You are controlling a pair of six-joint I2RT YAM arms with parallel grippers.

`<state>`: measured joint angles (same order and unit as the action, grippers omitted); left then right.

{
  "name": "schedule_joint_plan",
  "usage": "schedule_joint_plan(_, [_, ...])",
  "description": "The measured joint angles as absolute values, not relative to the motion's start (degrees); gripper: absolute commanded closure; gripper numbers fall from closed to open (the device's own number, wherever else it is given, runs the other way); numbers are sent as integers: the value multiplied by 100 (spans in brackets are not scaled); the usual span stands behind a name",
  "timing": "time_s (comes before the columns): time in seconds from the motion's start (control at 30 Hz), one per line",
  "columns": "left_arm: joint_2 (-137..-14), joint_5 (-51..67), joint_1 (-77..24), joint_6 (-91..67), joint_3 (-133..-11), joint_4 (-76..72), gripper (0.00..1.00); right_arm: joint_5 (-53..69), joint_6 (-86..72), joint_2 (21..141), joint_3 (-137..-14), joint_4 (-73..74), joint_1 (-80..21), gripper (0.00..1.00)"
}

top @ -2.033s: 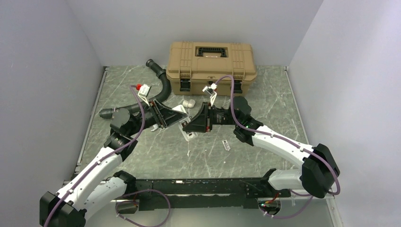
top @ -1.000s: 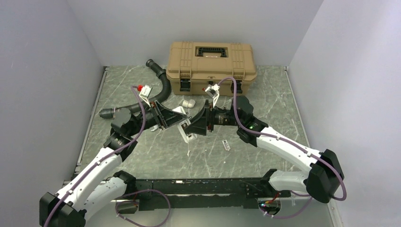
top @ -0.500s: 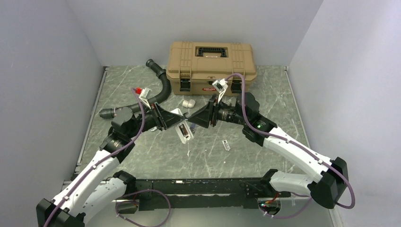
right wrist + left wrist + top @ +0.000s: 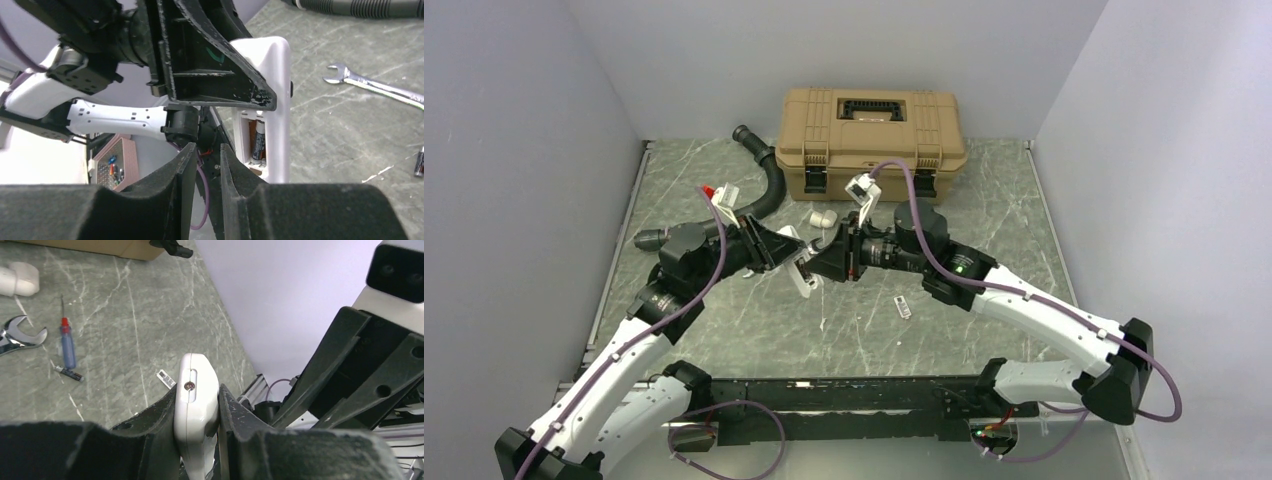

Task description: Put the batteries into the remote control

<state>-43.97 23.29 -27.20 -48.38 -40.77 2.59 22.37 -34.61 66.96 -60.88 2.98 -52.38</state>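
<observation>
Print on the battery (image 4: 258,141) inside the remote control (image 4: 278,95) is unreadable.

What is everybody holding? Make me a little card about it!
left fingers: shut on remote
right fingers: narrow gap, holding nothing, next to remote
battery slot: open, one battery inside
loose battery: lying on table
wrench: lying on table

Left fingers (image 4: 159,415): clamped on the remote control (image 4: 196,400), which juts past their tips.
Right fingers (image 4: 181,167): narrowly parted, pointing toward the left fingers.
</observation>
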Motion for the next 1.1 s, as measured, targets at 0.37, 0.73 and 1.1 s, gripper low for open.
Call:
schedule_joint_plan(0.37, [-4362,2051,-2720,-4746,-4160,545,100,1391,-3618,7081,-6305,1072,-5457,70])
schedule_joint_plan(0.73, [-4366,1999,-2720,-4746,-4160,550,100,1334,-3717,7236,-6405,1122,-5472,75])
schedule_joint_plan(1.1, [-4377,1957,-2720,-4744,-4182,696,100,1334,-3767,7360,-6453,1164,-5522,75])
